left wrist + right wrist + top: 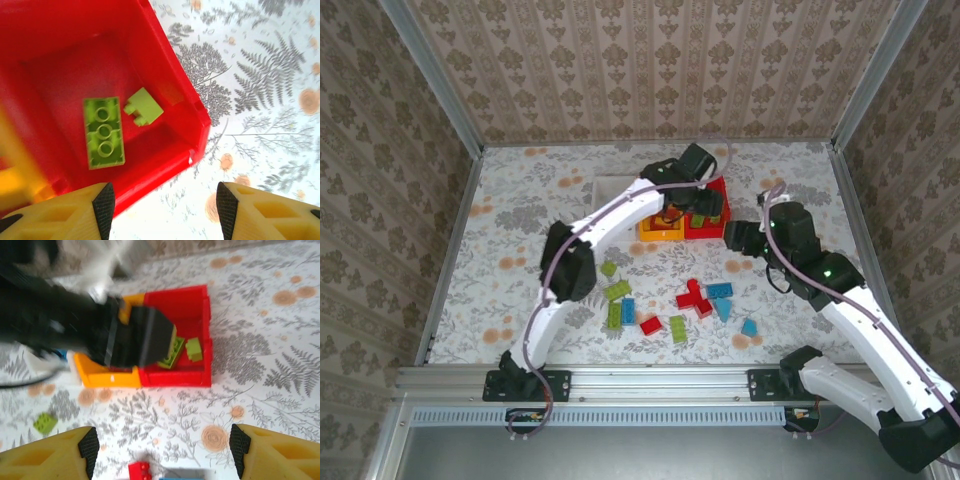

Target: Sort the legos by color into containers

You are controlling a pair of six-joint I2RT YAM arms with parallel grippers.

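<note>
1. Our left pincer hangs above the near corner of the red bin with its fingers spread and nothing between them.
2. Two green bricks lie on the bin floor: a long one and, just beside it, a small one.
3. Our right pincer is also released and empty, over bare table just to the right of the red bin.
4. A red brick sits on the near side of the red bin, touching a blue one.
5. The loose green bricks lie well back toward the arm bases, near the left arm's elbow. We judge the left arm the nearer one for them.
6. One of them lies with its long axis running near to far, so we think the fingers should close across it from left and right.
</note>
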